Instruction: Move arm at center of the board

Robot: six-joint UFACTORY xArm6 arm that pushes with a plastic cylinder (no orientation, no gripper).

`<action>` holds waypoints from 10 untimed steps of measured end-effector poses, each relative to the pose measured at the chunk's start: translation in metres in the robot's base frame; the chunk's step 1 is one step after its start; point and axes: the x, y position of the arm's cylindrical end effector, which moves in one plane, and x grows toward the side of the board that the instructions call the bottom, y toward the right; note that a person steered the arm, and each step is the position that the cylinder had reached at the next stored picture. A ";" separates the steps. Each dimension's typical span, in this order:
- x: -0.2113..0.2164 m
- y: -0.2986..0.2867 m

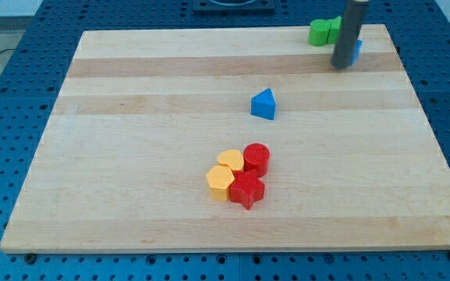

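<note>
My tip (341,65) touches the wooden board (131,156) near its top right corner. It stands right in front of a blue block (356,51), which the rod mostly hides, and just to the lower right of two green blocks (324,32). A blue triangular block (263,104) lies near the board's middle, well to the tip's lower left. Lower down, a cluster holds a red cylinder (256,159), a red star-shaped block (247,190), a yellow heart-shaped block (230,161) and a yellow hexagonal block (219,182), all touching.
The board rests on a blue perforated table (22,70). A dark base shows at the view's top edge (233,6).
</note>
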 end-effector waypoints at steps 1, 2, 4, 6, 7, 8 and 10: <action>0.001 0.000; -0.010 0.012; -0.008 0.027; 0.082 0.017; 0.118 -0.039; 0.145 -0.119; 0.101 -0.183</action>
